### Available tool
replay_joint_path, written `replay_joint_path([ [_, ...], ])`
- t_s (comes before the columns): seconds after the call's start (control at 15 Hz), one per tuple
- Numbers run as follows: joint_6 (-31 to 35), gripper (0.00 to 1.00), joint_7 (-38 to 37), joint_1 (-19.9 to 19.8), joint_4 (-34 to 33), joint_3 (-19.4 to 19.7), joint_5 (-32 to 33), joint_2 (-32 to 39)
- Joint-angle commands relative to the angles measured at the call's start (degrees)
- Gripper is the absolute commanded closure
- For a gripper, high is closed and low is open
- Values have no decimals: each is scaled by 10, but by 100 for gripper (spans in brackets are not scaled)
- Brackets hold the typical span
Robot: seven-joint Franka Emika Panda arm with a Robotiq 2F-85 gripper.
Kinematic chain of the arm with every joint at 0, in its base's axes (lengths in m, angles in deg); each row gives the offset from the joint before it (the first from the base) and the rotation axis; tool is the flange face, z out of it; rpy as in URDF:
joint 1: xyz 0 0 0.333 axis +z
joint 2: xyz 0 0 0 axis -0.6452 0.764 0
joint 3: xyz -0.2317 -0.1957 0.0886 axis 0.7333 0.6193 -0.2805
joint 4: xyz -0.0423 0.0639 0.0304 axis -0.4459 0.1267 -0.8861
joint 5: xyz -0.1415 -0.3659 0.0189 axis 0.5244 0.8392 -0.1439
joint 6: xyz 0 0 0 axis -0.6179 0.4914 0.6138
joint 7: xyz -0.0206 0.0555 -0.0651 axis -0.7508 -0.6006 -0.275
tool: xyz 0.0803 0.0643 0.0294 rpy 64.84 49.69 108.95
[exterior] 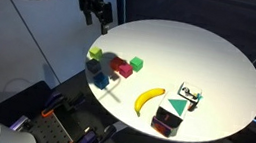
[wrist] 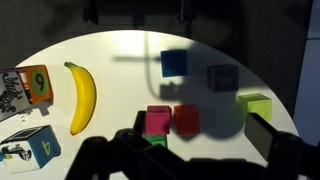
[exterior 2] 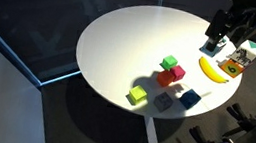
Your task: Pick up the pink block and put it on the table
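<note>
The pink block [wrist: 158,121] sits on the round white table [wrist: 110,55], touching a red block [wrist: 186,119] on its side. A green cube [wrist: 155,141] lies just in front of it, partly hidden by my gripper's dark body. The pink block also shows in both exterior views [exterior: 125,70] [exterior 2: 178,75]. My gripper [wrist: 195,142] is open and empty. It hangs high above the table's edge [exterior: 98,13] [exterior 2: 213,43], well apart from the blocks.
A yellow-green block [wrist: 254,105], a blue block and a grey one [wrist: 174,63] [wrist: 222,77] lie around the cluster. A banana [wrist: 82,95] and numbered picture cubes [wrist: 25,85], one with a green triangle [exterior: 169,119], lie to one side.
</note>
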Motion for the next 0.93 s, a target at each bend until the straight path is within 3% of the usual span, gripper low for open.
replay_joint_path([
  [0.0,19,0,3,-3,16,0,-12,-21],
  [0.87,30,0,1,-4,7,-3,-2,-4],
])
